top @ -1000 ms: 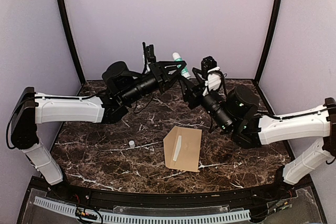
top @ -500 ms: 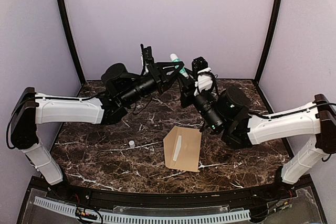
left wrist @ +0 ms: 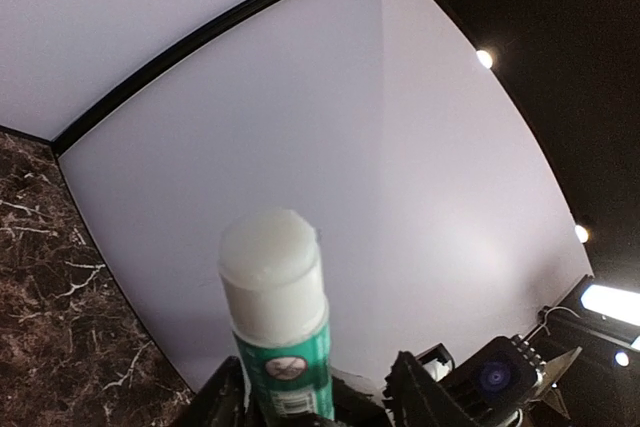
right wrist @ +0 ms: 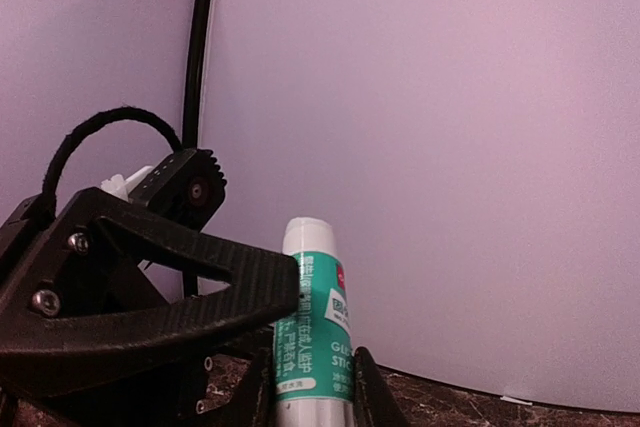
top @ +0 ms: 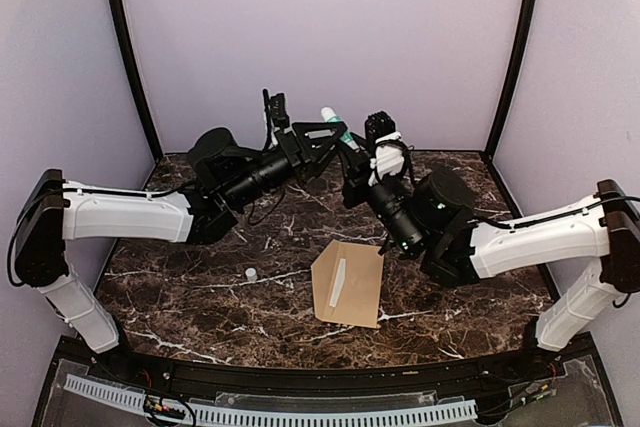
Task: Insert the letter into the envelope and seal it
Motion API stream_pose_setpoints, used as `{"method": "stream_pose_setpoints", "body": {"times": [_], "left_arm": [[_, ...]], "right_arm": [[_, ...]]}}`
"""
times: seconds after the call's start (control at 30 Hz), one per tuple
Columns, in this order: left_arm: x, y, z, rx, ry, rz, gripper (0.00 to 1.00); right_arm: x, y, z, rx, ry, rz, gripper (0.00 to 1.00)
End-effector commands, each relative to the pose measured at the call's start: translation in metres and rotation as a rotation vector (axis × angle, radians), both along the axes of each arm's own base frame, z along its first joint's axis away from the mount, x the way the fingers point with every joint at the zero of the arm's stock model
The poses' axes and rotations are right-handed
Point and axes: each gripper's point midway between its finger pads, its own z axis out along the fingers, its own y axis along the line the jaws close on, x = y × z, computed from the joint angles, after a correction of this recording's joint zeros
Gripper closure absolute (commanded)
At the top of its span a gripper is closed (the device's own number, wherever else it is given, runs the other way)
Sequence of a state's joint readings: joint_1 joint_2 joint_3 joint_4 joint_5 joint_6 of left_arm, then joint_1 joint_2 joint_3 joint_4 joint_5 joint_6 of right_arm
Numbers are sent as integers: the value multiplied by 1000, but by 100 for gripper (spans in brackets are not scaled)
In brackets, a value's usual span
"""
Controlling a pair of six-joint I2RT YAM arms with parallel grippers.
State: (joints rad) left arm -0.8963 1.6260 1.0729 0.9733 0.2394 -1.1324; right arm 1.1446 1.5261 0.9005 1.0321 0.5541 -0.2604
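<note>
Well beneath right hand (top: 352, 155), envelope (top: 350, 284) lies.

A table (top: 200, 297) with a dark brown marble-patterned top, veined in white, fills the floor of a booth. A plain pale lilac back wall (top: 320, 27) rises from its far edge, and matching side walls (top: 50, 67) stand along its left and right edges. Black corner strips (top: 125, 57) run up from the two far corners. A white slotted strip (top: 300, 415) lies along the near edge. The left wrist view shows a dark ceiling (left wrist: 520, 7) with small round lights (left wrist: 486, 57).
</note>
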Motion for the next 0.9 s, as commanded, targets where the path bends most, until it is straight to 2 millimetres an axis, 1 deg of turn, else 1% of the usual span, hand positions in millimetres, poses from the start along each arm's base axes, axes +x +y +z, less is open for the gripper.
{"method": "stream_pose_setpoints", "body": {"times": [0.0, 0.1, 0.27, 0.37, 0.4, 0.43, 0.47, 0.5, 0.53, 0.57, 0.63, 0.67, 0.7, 0.73, 0.8, 0.87], "left_arm": [[-20, 11, 27, -33, -96, -20, 48], [-18, 14, 27, -14, -115, 12, 47], [-14, 15, 26, -1, -124, 40, 52], [-13, 8, 28, -2, -130, 19, 56], [-13, 4, 26, 0, -128, 5, 56], [-13, 3, 30, -8, -135, -3, 57], [-14, -1, 27, -4, -132, -21, 58], [-14, -3, 32, -11, -139, -28, 59], [-15, -6, 30, -10, -141, -45, 59], [-16, -7, 33, -16, -148, -50, 59], [-17, -10, 33, -15, -151, -62, 61], [-17, -11, 33, -11, -151, -64, 63], [-16, -11, 32, -9, -148, -63, 68], [-16, -11, 32, -7, -145, -62, 72], [-15, -11, 30, -1, -138, -60, 84], [-14, -12, 28, 1, -130, -60, 91]], "right_arm": [[-11, -18, 15, 75, 6, 40, 100], [-20, -24, 14, 75, 10, 86, 100], [-33, -28, 11, 55, 17, 153, 100], [-36, -28, 8, 41, 25, 171, 100], [-36, -27, 7, 37, 28, 176, 100], [-37, -27, 5, 33, 31, 179, 100], [-37, -26, 4, 27, 32, 184, 100], [-37, -25, 3, 23, 33, 186, 100], [-37, -25, 3, 21, 35, 186, 100], [-37, -25, 2, 18, 38, 187, 100], [-37, -25, 1, 16, 38, 187, 100], [-37, -25, 0, 13, 39, 187, 100], [-37, -25, 0, 13, 39, 185, 100], [-37, -25, -1, 13, 38, 184, 100], [-36, -26, -1, 16, 36, 179, 100], [-37, -26, 0, 17, 33, 183, 100]]}}
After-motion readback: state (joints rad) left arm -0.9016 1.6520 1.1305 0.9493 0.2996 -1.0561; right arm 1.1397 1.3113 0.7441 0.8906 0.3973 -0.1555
